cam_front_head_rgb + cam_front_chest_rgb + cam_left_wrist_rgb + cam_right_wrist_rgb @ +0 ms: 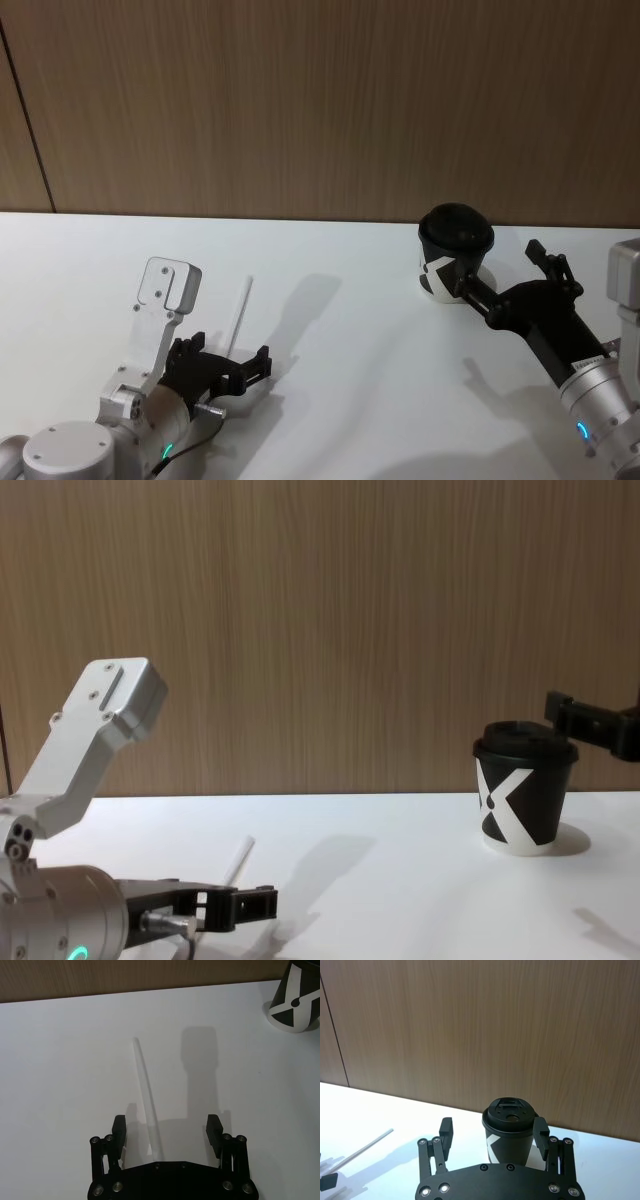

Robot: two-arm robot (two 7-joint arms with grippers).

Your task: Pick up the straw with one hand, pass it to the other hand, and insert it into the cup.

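The white straw (240, 315) lies flat on the white table, pointing away from me. My left gripper (228, 355) is open and low over the straw's near end. In the left wrist view the straw (145, 1095) runs between the fingers, closer to one finger (119, 1132). The black cup (455, 245) with its lid and white X mark stands upright at the back right. My right gripper (505, 272) is open at lid height next to the cup and holds nothing. From the right wrist the cup (509, 1132) shows between the spread fingers. I cannot tell whether they touch it.
A wood-panelled wall (320, 100) runs along the table's (360, 340) far edge, just behind the cup. Bare white tabletop lies between the straw and the cup. The left arm's silver elbow housing (100, 720) rises above the table at the left.
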